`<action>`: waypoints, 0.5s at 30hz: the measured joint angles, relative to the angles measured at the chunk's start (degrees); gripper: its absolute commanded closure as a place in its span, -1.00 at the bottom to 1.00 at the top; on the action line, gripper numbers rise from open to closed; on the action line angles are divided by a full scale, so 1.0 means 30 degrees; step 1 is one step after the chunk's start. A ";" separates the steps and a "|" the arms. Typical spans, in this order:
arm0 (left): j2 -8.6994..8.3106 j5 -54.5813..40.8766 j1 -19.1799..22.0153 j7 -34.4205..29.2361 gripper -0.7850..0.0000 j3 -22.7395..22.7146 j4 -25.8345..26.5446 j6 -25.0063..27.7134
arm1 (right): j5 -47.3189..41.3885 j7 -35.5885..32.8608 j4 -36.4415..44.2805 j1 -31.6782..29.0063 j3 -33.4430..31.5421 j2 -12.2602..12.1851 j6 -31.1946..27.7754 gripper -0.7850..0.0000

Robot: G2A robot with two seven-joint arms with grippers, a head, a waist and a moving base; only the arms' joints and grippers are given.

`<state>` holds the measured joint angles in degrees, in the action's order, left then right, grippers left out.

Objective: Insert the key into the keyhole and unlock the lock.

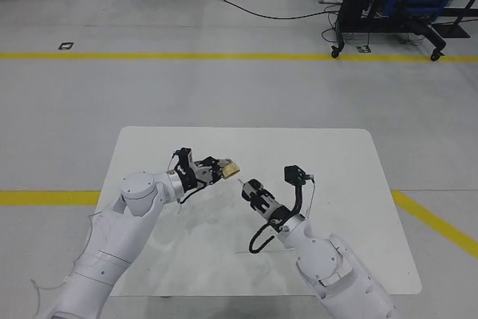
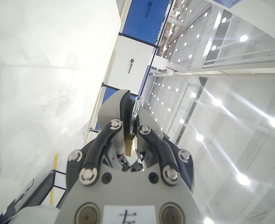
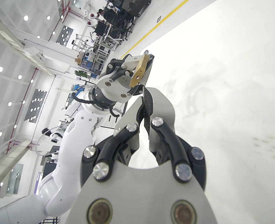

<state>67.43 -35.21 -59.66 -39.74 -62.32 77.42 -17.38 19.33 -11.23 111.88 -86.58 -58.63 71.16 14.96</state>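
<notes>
Jaws first: left jaws are clamped on the brass padlock (image 1: 231, 169), body pinched between them, steel shackle (image 2: 137, 105) poking out past the tips. Right jaws are pressed together with no gap. A thin sliver sticks out of their tips in the top view. I read it as the key (image 1: 240, 183), but it is too small to confirm.

Position: padlock is just left of frame centre in the top view, over the white surface (image 1: 342, 159). In the right wrist view it is upper centre, with the keyhole (image 3: 137, 77) on the end face turned toward the right jaws. Sliver tip is near the padlock but apart from it, a clear gap between them.

Progress, my judgement:
- Done: lock grasped and presented, key apparently in grip, the two roughly lined up facing each other.
- Left: close the gap, seat the key in the keyhole, turn it, release the shackle. Nothing is inserted yet.
- Cannot tell from these views whether the shackle is latched; I assume locked.

Count:
- padlock: 1
- keyhole: 1
- key: 1 (if the sliver is it)
- shackle: 1
- arms: 2, both gripping
- surface: 1
</notes>
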 measured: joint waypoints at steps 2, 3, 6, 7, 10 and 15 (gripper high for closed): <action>0.0007 0.0061 -0.0029 0.0167 1.00 -0.0045 0.0034 0.0089 | 0.0052 0.0163 0.0080 0.0103 0.0181 0.0066 0.0238 1.00; 0.0010 0.0069 -0.0042 0.0187 1.00 -0.0052 0.0054 0.0101 | 0.0016 0.0227 0.0106 0.0128 0.0237 0.0093 0.0270 1.00; 0.0022 0.0287 -0.0018 0.0280 1.00 -0.0009 0.0077 0.0130 | -0.0378 0.0408 0.0065 0.0185 0.0339 0.0184 0.0207 1.00; 0.0031 0.0349 -0.0005 0.0311 1.00 0.0019 0.0080 0.0140 | -0.0550 0.0452 0.0011 0.0213 0.0342 0.0211 0.0172 1.00; 0.0063 0.0356 0.0027 0.0300 1.00 0.0079 0.0042 0.0192 | -0.1002 0.0532 -0.0284 0.0356 0.0380 0.0298 0.0056 1.00; 0.0089 0.0519 0.0060 0.0201 1.00 0.0134 -0.0017 0.0263 | -0.1436 0.0703 -0.0820 0.0697 0.0380 0.0426 -0.0112 1.00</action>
<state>67.70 -33.65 -59.48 -39.14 -61.92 77.37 -16.60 15.02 -9.12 109.41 -84.49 -57.49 72.44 14.63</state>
